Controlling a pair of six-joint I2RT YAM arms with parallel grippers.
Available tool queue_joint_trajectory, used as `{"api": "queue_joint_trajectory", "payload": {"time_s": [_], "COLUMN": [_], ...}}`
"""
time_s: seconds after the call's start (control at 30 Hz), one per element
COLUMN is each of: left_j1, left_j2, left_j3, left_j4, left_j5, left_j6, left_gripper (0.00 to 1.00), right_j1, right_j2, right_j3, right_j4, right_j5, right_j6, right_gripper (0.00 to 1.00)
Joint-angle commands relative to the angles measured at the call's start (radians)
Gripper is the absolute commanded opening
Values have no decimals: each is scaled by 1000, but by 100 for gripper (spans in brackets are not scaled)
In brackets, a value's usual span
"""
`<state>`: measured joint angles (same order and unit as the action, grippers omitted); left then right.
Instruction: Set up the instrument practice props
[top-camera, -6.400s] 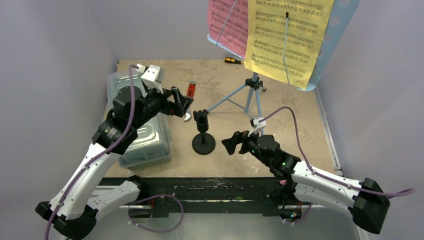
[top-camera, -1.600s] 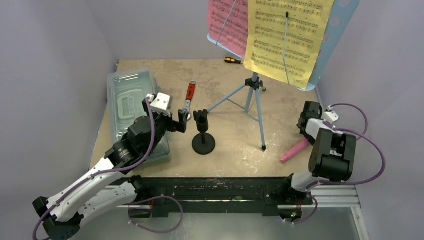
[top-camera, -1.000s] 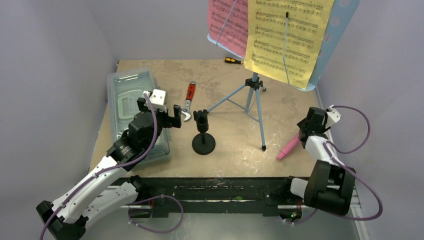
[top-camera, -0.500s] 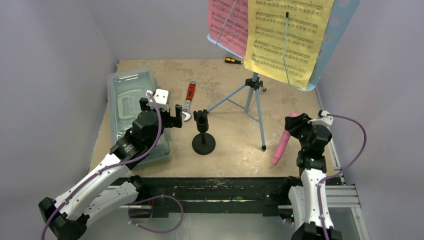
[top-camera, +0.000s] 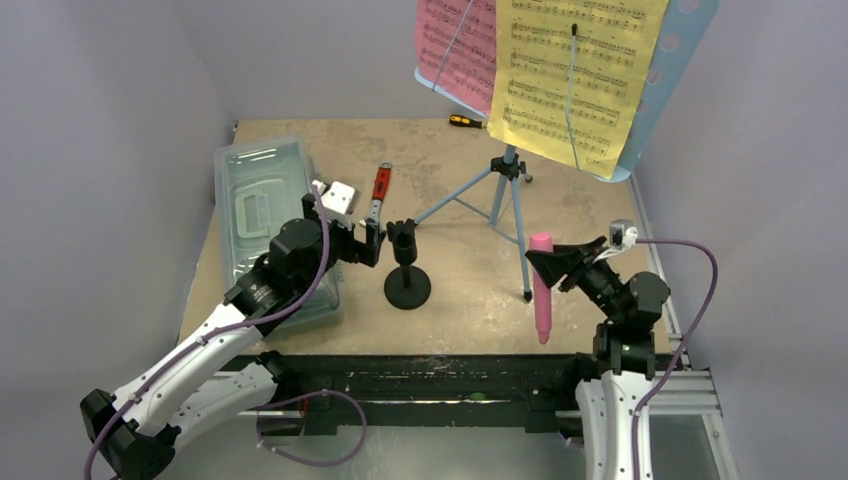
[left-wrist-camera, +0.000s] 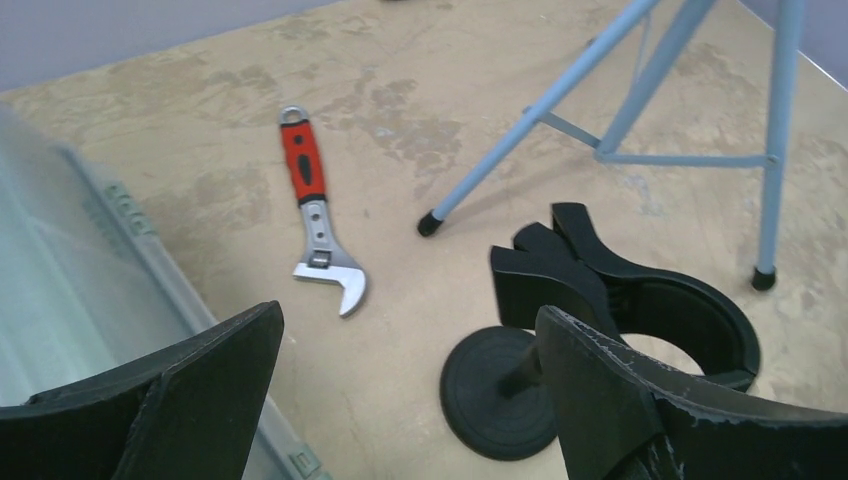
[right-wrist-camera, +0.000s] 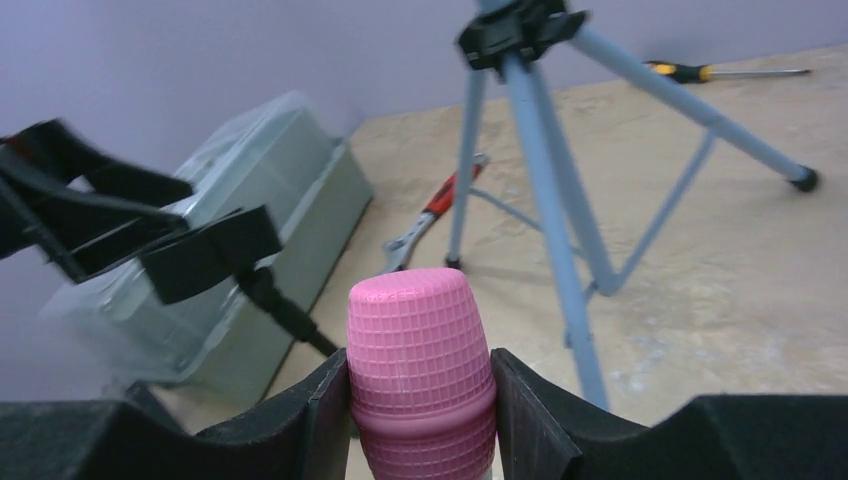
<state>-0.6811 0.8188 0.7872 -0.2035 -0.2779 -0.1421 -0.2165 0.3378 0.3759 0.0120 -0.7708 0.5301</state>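
Microphone (top-camera: 541, 295), pink, held upright just below its head by the right gripper (top-camera: 547, 262), beside a tripod (top-camera: 509, 190) leg. Left gripper (top-camera: 366, 244) wide open, empty, next to the mic stand (top-camera: 405, 268). Swinging the microphone across could snag that leg and topple the tripod.

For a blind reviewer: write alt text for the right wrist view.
The right gripper is shut on the pink toy microphone, its ribbed head between the black fingers. Behind stands the light blue tripod on the table, a clear lidded box at left.
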Motion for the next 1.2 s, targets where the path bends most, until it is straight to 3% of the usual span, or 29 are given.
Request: {"api": "queue_joint_trajectory", "payload": {"time_s": [0.0, 0.13, 0.27, 0.47, 0.6, 0.83, 0.97, 1.17], "left_j1": [5, 5, 5, 5, 4, 5, 4, 5], "left_j2": [6, -12, -4, 28, 28, -5, -85, -206], "left_j3": [47, 81, 170, 298, 314, 325, 299, 99], "left_j4": [-7, -78, -201, -283, -255, -154, -11, 204], "left_j5": [223, 229, 137, -11, -29, -198, -315, -401], "left_j6": [-47, -114, -159, -198, -215, -137, -80, -19], "left_gripper": [98, 98, 98, 98, 98, 97, 97, 96], "right_j1": [117, 309, 439, 586, 771, 1264, 1287, 1310], "right_j2": [20, 8, 41, 131, 246, 560, 689, 854], "right_j3": [65, 43, 46, 206, 323, 603, 763, 951], "right_j4": [54, 85, 150, 260, 351, 387, 407, 350], "right_j5": [-181, -192, -220, -94, 101, 548, 695, 865], "right_j6": [-13, -41, -26, 25, 55, -132, -118, -93], "right_gripper": [0, 0, 0, 0, 0, 0, 0, 0]}}
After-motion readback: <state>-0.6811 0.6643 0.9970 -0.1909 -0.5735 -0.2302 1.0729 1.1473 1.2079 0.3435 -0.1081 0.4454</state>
